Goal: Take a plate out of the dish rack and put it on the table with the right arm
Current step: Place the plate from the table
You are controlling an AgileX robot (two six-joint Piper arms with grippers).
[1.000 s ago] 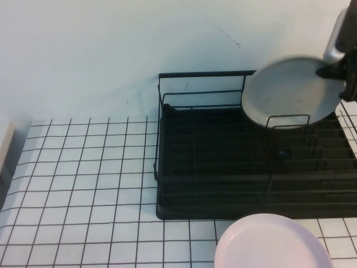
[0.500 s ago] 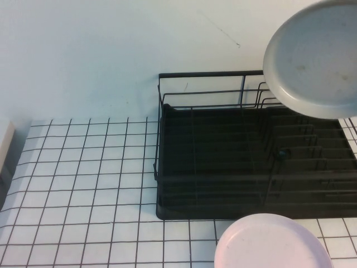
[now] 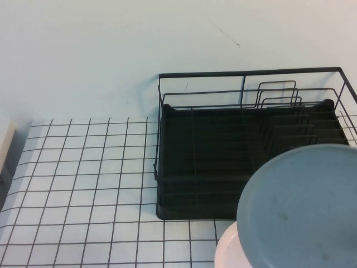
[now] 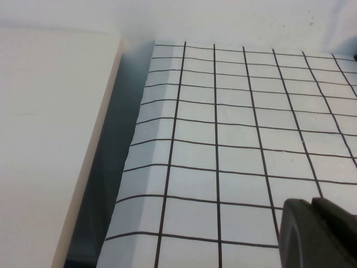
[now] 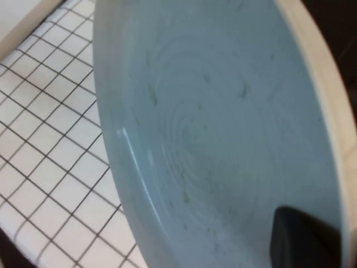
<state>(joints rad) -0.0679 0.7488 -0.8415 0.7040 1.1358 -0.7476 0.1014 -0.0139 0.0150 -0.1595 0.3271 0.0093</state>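
Note:
The pale grey-blue plate (image 3: 304, 209) is held in the air, close to the high camera, at the front right. It overlaps the front right of the black dish rack (image 3: 212, 162) and most of a pale pink plate (image 3: 226, 252). In the right wrist view the plate (image 5: 212, 128) fills the frame above the gridded table (image 5: 50, 162). My right gripper (image 5: 312, 237) is shut on the plate's rim, with one black fingertip showing; it is hidden in the high view. My left gripper (image 4: 321, 234) is shut and empty, low over the table (image 4: 223, 139) at the far left.
The rack holds only upright wire dividers (image 3: 279, 103) at its back right. A pale wall runs behind the rack. A white block (image 4: 50, 139) borders the table's left edge. Bare gridded table (image 3: 83, 178) lies left of the rack.
The plate has been lifted out of the rack, up and then forward toward the front right. It now hangs over the pink plate. The left arm has not moved.

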